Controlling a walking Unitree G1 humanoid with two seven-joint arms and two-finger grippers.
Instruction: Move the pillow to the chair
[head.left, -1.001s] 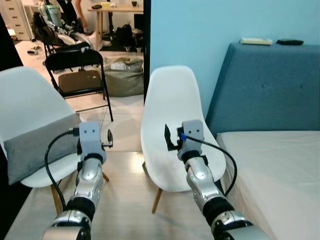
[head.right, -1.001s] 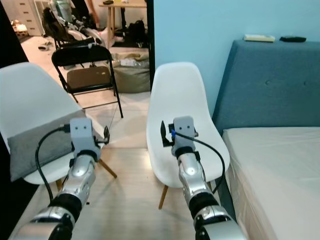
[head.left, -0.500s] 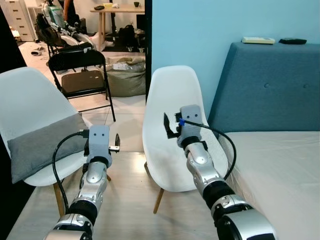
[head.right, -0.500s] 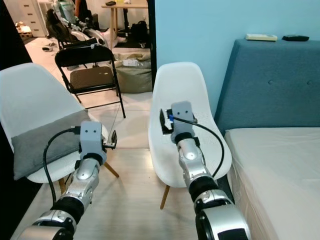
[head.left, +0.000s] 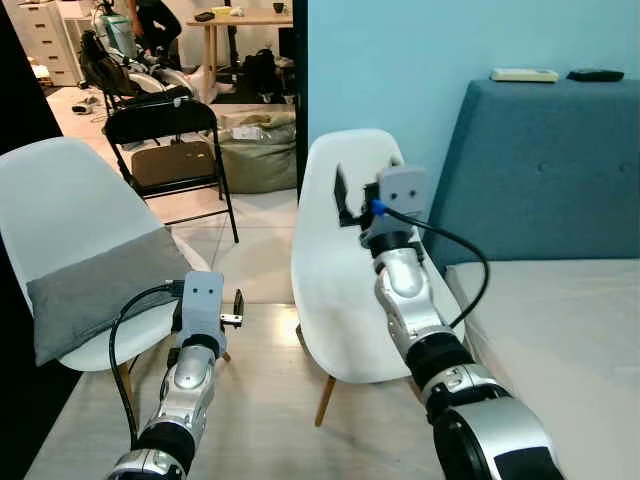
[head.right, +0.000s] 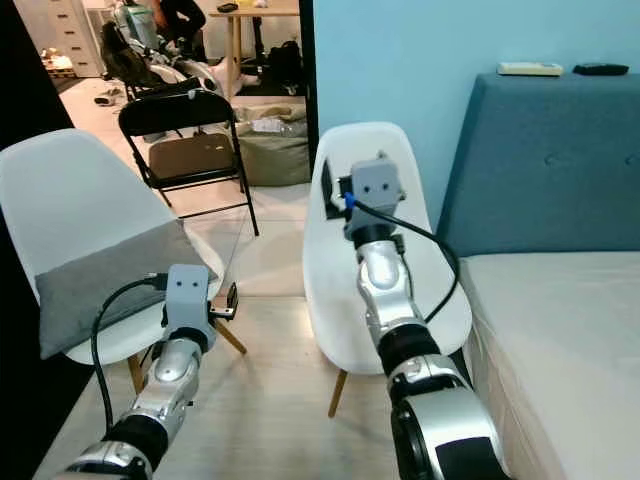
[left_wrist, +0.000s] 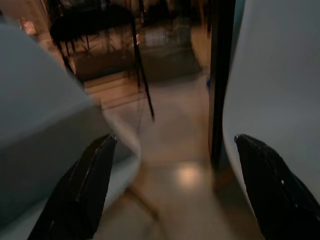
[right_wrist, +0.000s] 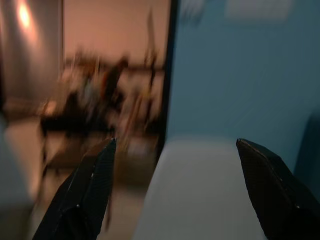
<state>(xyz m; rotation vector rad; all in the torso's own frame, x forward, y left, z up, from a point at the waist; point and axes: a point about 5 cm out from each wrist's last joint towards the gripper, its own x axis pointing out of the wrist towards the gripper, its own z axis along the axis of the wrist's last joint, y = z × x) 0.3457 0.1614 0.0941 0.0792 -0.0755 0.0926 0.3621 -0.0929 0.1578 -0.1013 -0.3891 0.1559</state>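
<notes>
The gray pillow lies on the seat of a white chair, off to the outer side of the left tool. It leans against the chair's back and nothing is holding it.

The left tool is lower than the right one, in the gap between the two white chairs. In its wrist view the two black fingers stand wide apart with nothing between them. The pillow chair is just beside one finger, and the other white chair is beside the other finger.

The right tool is up high, in front of the back of that second white chair. Its fingers are also spread wide and hold nothing. That chair's seat is bare. A blue bed sits on the far side of the right tool, against the blue wall.

Past both tools there is a black folding chair, and a person stands far back in the other room.

To me, this looks like the start of the job. The pillow sits on one chair and the bare white chair looks like the place it should go. No grab has been made yet. Next, the left tool needs to rise and swing out to the pillow, put its open fingers over an edge, and squeeze. The pillow is soft, so it may flop when lifted.
</notes>
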